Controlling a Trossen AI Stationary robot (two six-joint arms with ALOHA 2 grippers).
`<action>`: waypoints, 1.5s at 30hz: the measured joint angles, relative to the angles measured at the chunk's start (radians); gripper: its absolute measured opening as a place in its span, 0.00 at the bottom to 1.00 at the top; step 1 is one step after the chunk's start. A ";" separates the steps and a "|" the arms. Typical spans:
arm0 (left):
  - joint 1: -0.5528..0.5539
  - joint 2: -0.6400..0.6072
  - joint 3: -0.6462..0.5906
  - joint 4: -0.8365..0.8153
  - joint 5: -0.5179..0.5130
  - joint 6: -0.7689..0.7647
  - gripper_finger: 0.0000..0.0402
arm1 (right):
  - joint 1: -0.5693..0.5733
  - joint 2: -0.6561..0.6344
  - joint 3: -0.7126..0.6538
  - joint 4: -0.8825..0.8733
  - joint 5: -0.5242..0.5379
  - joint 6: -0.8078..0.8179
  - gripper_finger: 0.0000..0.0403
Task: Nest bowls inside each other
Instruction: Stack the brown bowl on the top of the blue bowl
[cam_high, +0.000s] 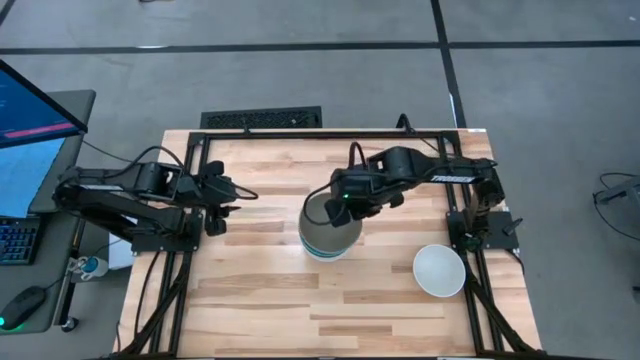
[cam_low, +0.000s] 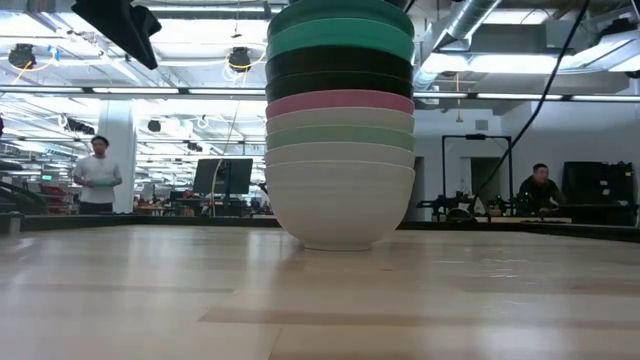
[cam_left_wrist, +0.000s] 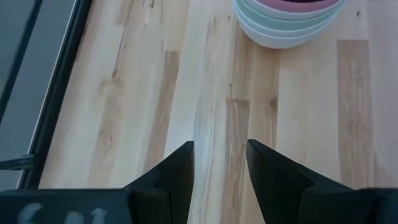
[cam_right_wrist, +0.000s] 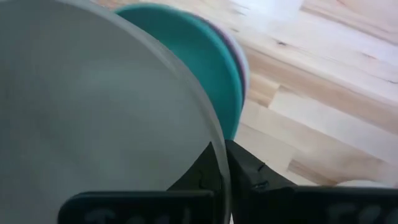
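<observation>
Looking straight down, mostly a grey bowl (cam_high: 322, 218) is seen, pinched at its rim by the right gripper (cam_high: 343, 207) above the mid-table stack (cam_high: 330, 243), whereas its teal, black, pink and white layers are revealed at table height. A lone white bowl (cam_high: 440, 270) is left near the right edge, and the left gripper (cam_high: 222, 200), fingers slightly parted and empty, is parked by the left edge.

Light was bright and even, from ceiling lamps (cam_low: 238, 58) at 12 o'clock in the low view. The table (cam_high: 260, 300) showed only soft shadows. The grey bowl (cam_right_wrist: 93, 112) filling the right wrist view was blurred
</observation>
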 joint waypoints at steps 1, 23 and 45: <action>0.000 -0.001 0.000 0.000 0.000 -0.001 0.35 | -0.002 0.000 -0.004 0.000 0.002 0.000 0.07; 0.000 0.001 0.000 -0.016 0.002 0.003 0.35 | -0.028 0.095 -0.007 0.043 -0.062 -0.136 0.22; 0.000 0.001 0.000 -0.030 0.001 -0.006 0.35 | -0.023 -0.021 -0.001 0.008 0.028 -0.115 0.21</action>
